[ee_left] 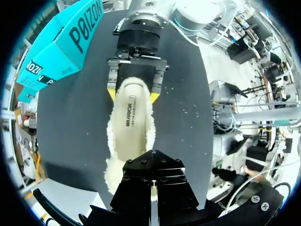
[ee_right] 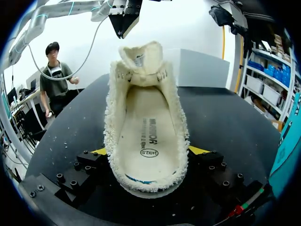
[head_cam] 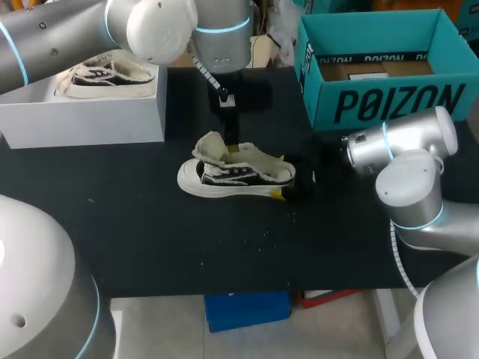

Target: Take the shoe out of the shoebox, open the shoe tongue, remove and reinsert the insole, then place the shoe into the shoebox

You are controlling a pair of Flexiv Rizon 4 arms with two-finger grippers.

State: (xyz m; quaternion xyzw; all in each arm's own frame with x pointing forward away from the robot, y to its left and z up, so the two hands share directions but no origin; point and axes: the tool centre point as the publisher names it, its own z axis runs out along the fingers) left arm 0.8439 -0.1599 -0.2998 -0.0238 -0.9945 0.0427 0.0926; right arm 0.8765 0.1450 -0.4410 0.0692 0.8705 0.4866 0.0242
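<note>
A black-and-white shoe [head_cam: 236, 176] with a fluffy cream lining lies on its sole in the middle of the black table, toe to the left. Its tongue [ee_right: 141, 54] stands up and the insole [ee_right: 148, 136] lies inside. My right gripper [head_cam: 296, 185] is at the heel, and its yellow fingertips [ee_right: 200, 150] press the heel [ee_left: 133, 89] from both sides. My left gripper [ee_right: 123, 21] hangs shut just above the tongue, apart from it, with nothing in it. Seen from the left wrist, that gripper [ee_left: 151, 188] is over the toe end.
A white shoebox [head_cam: 82, 112] at the back left holds a second shoe [head_cam: 105, 75]. A teal box [head_cam: 389, 101] stands open at the back right. Bare black tabletop [head_cam: 150, 239] lies in front of the shoe.
</note>
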